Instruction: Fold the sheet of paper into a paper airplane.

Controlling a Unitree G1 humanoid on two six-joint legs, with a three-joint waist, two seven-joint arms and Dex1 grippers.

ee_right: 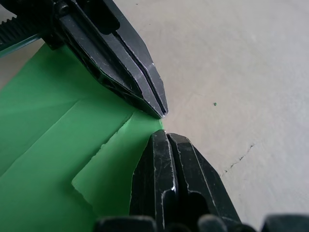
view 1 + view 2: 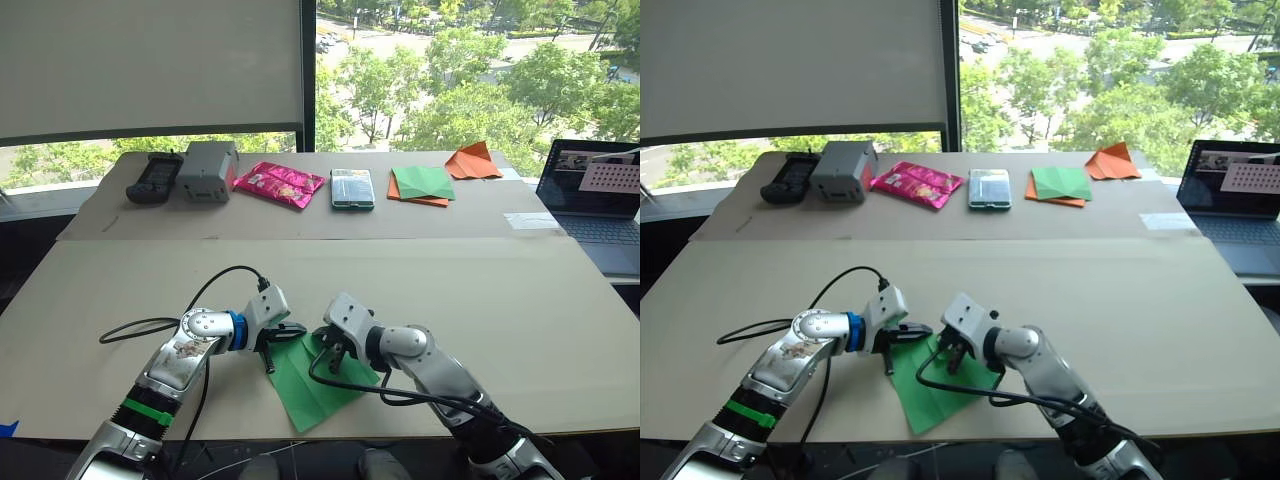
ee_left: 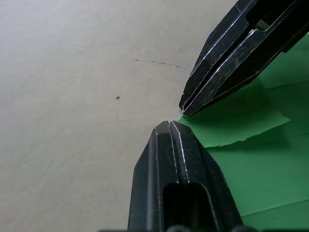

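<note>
The green paper [image 2: 315, 385] lies flat on the bench [image 2: 500, 290] at the lower centre of the frame, near the front edge. Both grippers meet at its upper corner: the left gripper [image 2: 275, 345] from the left, the right gripper [image 2: 335, 350] from the right, tips almost touching. Each pair of jaws is closed, tips pressed on the corner, where a small flap is folded over

A pale tabletop [image 2: 560, 330] is seen under daylight. Sunlit trees [image 2: 480, 90] are framed by a window [image 2: 450, 70], half covered by a blind [image 2: 150, 65].
</note>
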